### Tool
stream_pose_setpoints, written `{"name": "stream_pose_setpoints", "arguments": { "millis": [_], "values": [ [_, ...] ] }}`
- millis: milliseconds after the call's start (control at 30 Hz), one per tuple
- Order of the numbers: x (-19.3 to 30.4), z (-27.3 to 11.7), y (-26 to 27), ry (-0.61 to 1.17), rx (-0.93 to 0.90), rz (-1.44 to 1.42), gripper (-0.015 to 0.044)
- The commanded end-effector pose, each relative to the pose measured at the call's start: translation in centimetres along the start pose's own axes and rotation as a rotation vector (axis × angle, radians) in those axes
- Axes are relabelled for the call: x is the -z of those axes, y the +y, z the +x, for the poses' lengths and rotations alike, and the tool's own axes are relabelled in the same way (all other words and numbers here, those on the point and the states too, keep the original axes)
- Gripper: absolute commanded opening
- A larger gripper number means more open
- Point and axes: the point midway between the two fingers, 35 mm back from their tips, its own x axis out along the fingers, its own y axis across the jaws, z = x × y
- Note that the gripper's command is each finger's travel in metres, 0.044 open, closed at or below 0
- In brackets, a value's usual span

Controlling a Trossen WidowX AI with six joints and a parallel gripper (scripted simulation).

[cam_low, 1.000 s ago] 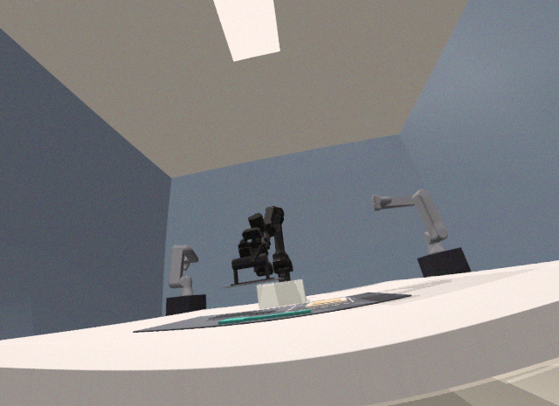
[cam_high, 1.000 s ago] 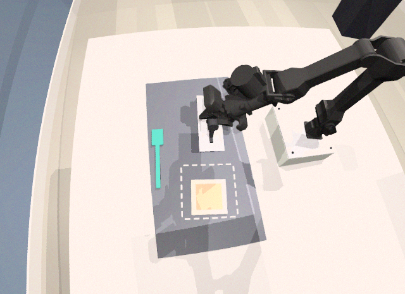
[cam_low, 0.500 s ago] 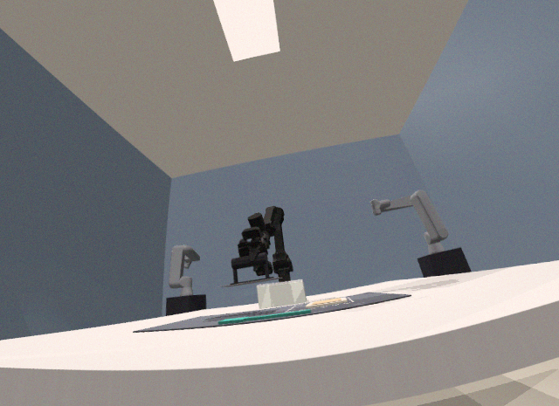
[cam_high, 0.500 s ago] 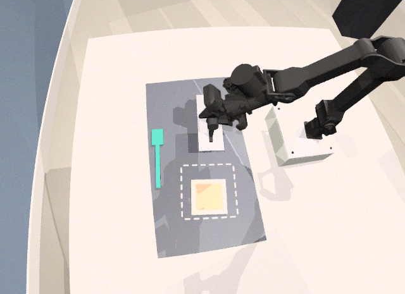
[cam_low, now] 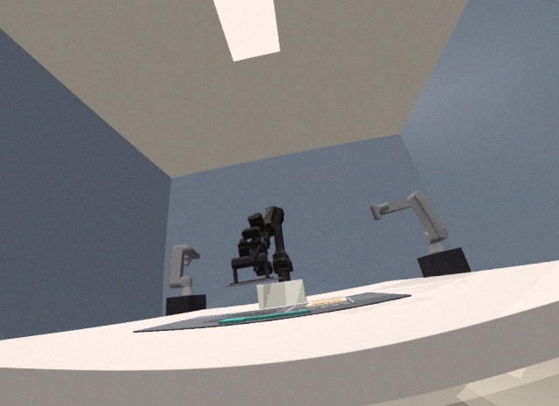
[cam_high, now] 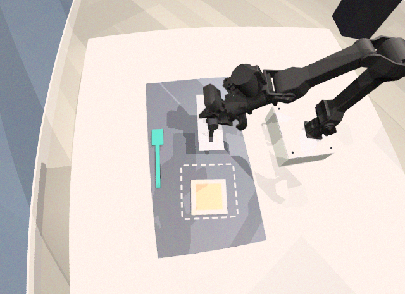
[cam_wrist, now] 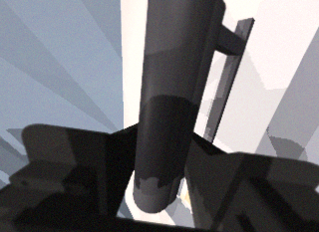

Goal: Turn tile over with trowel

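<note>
The square tile (cam_high: 209, 196) (cam_low: 327, 301) lies flat on the mat (cam_high: 173, 238), inside the dashed outline (cam_high: 187, 219). Its plain yellow-orange face with a cream border is up; its underside is hidden. My gripper (cam_high: 214, 116) (cam_wrist: 163, 126) is shut on the handle of the small trowel (cam_high: 204, 145) (cam_low: 241, 262) (cam_wrist: 171, 68). The trowel has a dark round handle on posts over a flat blade. The blade looks nearly white from above. It hangs level above the mat, beyond the tile's far side in the top view, and does not touch the tile.
A teal long-handled flat tool (cam_high: 157, 163) (cam_low: 266, 317) lies along the mat's left edge in the top view. A white box (cam_high: 304, 147) (cam_low: 280, 293) stands right of the mat, with the arm's base on it. Two grey arms (cam_low: 179, 266) (cam_low: 426, 216) stand in the background.
</note>
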Motion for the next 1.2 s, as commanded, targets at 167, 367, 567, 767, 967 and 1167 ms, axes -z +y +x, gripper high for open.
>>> {"name": "stream_pose_setpoints", "arguments": {
  "millis": [167, 367, 567, 767, 967, 1167],
  "values": [
    [0.7, 0.2, 0.6, 0.005, -0.006, -0.008, 0.0000],
    [3.7, 1.2, 1.4, 0.016, 0.014, -0.021, 0.0000],
    [7.2, 2.6, 2.6, 0.020, 0.030, -0.022, 0.0000],
    [11.1, 3.7, 3.3, 0.023, 0.043, -0.022, 0.0000],
    [15.3, 4.6, 3.5, 0.024, 0.055, -0.018, 0.0000],
    [19.8, 5.0, 3.5, 0.028, 0.051, -0.026, 0.0000]
  ]
}}
